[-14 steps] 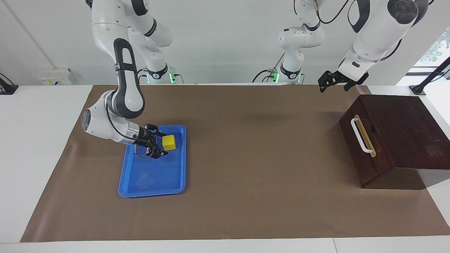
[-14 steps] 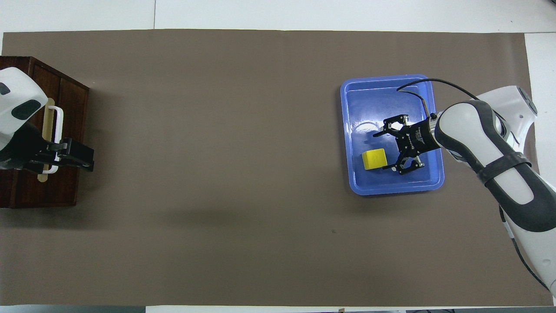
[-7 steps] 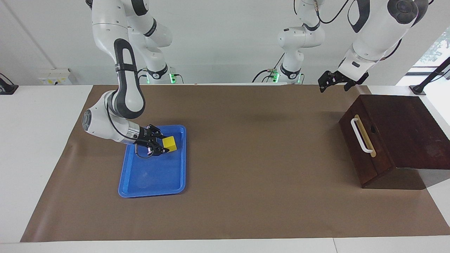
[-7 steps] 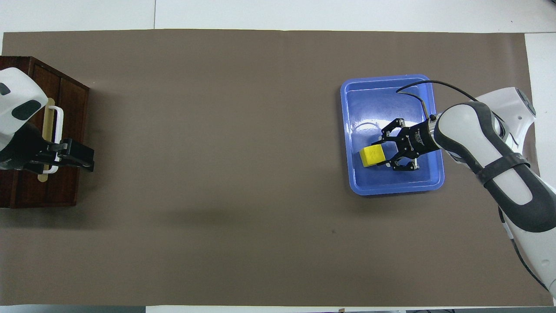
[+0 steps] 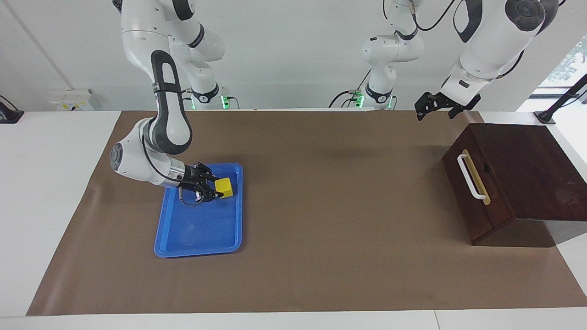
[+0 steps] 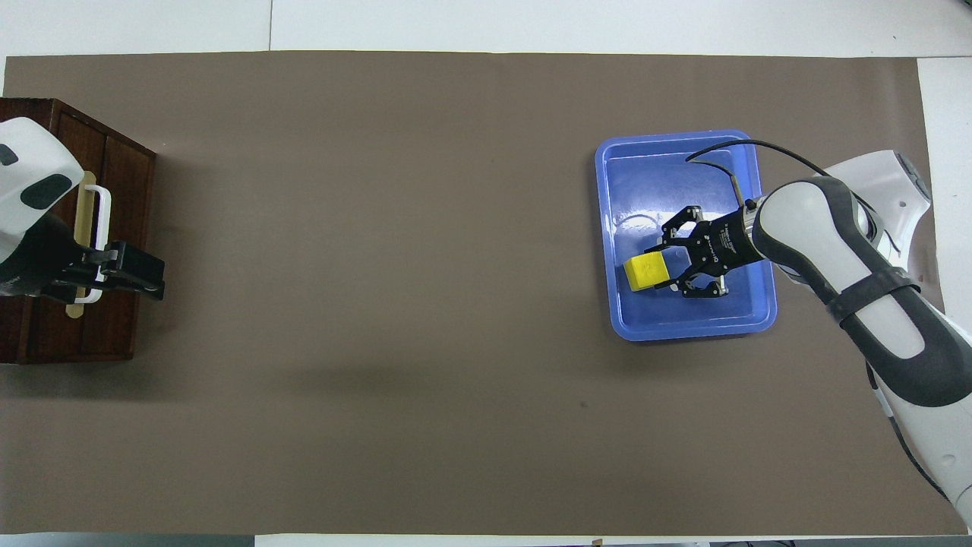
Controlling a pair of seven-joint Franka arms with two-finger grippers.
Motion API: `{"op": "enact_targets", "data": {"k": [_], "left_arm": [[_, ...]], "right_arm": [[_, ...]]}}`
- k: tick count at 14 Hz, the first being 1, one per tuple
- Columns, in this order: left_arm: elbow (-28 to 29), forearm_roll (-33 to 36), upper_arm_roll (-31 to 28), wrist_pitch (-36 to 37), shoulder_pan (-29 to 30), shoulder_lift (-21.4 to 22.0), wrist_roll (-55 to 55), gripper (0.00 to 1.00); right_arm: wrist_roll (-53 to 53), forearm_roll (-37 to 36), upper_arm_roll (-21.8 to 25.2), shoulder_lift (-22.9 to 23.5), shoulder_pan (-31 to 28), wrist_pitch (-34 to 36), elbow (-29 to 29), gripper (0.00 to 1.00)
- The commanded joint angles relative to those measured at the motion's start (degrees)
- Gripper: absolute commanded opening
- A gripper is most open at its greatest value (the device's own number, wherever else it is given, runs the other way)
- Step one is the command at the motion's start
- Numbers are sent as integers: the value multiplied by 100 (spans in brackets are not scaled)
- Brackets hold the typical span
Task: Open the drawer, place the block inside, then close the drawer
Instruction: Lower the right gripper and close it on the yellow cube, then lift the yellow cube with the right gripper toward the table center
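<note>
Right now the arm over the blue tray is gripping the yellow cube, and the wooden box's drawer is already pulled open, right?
Not quite. The drawer is shut, flush with the wooden box, as the facing view shows. The right gripper does grip the yellow cube over the blue tray.

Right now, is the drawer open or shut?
Shut: the drawer front sits flush with the box, handle untouched; the left gripper hangs above, clear of it.

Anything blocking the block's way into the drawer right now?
Yes, the drawer itself: it is shut, its front flush with the box. The right gripper is shut on the block over the blue tray; bare brown mat lies between. The left gripper waits open above the drawer end.
</note>
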State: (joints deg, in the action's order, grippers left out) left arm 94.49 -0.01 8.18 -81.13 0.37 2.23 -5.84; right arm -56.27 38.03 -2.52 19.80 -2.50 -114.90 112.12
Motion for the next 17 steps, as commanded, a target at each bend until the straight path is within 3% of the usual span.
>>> {"op": "enact_targets", "data": {"k": [1,4,12,17], "left_arm": [[105,10,26,27,51,129,12,100],[105,10,26,27,51,129,21,100],[105,10,26,27,51,120,12,100],[105,10,26,27,51,129,21,100]], "right_arm": [[-130,47,-29,-64,22,160,-418,0],[-427,47,-29,-169,267,346,-893,0],[-2763,73,-21,-179,1663,240,-1912,0],[-3933,65,-29,-143,2420,-452,-2160,0]]}}
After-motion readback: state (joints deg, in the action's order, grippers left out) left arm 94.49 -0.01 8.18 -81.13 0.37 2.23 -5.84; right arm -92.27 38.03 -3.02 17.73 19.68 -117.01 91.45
